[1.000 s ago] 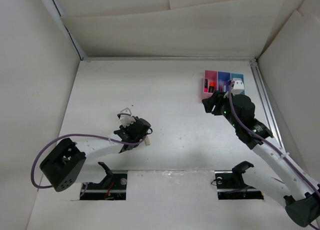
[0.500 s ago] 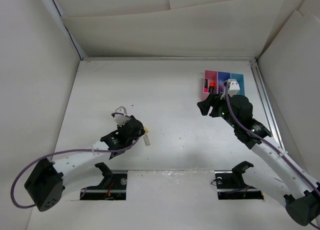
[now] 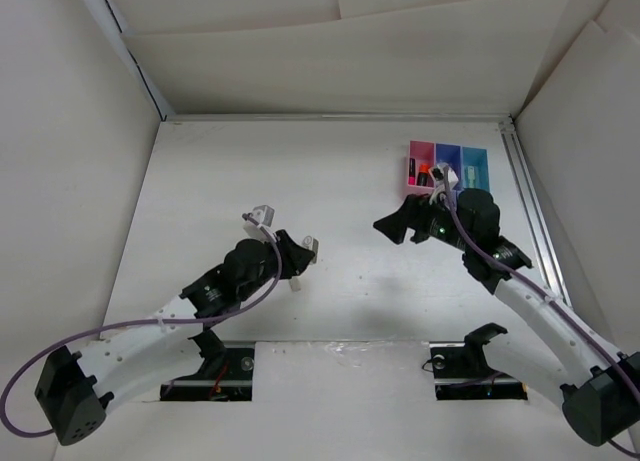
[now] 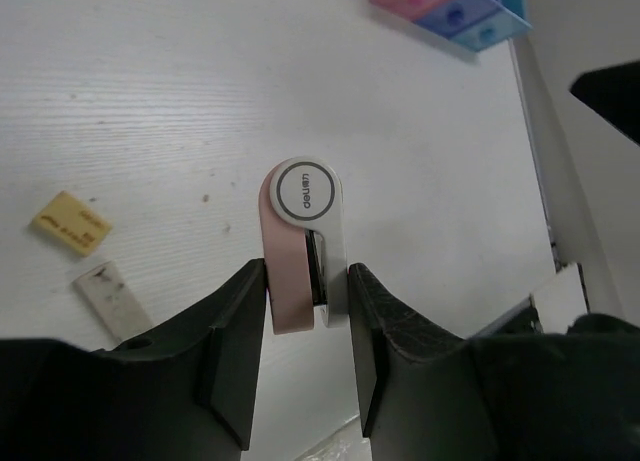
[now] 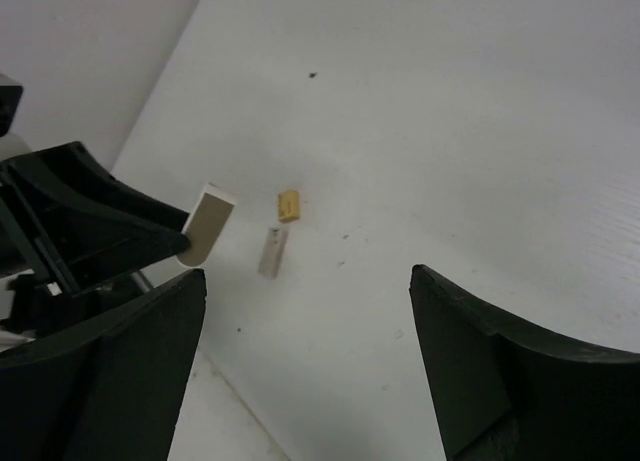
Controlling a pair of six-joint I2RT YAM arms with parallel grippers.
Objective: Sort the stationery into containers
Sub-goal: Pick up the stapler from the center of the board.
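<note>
Left pincer (image 4: 305, 277) is clamped on a pink-and-white stationery piece (image 4: 304, 243) with a round "deli" mark, held above the surface (image 3: 250, 171) near its middle. Just beside it on the surface lie a yellow eraser (image 4: 70, 222) and a grey eraser (image 4: 112, 299), close together but apart. Over on the right, the right pincer (image 5: 305, 361) hangs wide and empty, near the containers (image 3: 447, 147), its camera facing the left arm's load.
</note>
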